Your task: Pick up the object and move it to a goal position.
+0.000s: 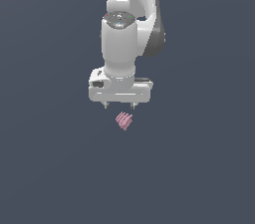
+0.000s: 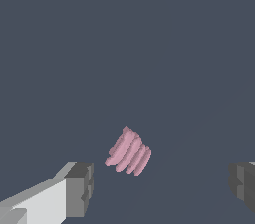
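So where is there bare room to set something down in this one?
Nearly everywhere: the dark surface is bare on both sides of the exterior view and in front. The only occupied spot is the centre, where the pink object lies just below the open gripper, untouched between its fingers.

A plain dark slate-blue surface [image 1: 45, 168] is seen throughout both views. On it, a small pale pink ribbed lump [image 1: 124, 120] is laid, its outline jagged.

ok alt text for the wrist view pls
A small pale pink ribbed object lies on a plain dark grey surface, between the open gripper and untouched by it. One dark grey fingertip shows at each lower corner.
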Tool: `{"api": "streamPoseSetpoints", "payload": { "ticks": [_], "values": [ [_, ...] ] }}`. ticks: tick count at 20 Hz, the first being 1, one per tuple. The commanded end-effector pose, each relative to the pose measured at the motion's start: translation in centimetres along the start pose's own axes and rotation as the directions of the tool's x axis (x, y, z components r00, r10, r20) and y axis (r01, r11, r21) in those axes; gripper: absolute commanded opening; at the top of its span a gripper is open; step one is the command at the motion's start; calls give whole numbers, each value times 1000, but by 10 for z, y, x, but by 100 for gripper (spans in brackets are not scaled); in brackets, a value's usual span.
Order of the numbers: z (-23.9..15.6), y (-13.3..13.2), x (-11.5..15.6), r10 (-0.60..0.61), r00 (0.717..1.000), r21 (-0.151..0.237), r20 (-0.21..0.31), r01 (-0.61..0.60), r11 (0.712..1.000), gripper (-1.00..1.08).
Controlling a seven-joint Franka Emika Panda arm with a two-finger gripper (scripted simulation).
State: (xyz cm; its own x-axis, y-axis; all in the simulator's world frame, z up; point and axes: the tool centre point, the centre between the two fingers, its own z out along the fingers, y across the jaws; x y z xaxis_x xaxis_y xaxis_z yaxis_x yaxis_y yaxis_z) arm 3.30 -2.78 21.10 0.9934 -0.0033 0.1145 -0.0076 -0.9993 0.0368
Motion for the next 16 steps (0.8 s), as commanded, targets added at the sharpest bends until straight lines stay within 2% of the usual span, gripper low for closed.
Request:
{"api": "streamPoseSetpoints", "payload": {
  "ticks": [1, 10, 16],
  "values": [
    [3, -1, -1, 15, 1000, 1, 4, -15, 1000, 100],
    [31, -5, -11, 157, 987, 9, 33, -157, 987, 100],
    [62, -8, -25, 314, 947, 4, 67, -314, 949, 100]
  ]
}}
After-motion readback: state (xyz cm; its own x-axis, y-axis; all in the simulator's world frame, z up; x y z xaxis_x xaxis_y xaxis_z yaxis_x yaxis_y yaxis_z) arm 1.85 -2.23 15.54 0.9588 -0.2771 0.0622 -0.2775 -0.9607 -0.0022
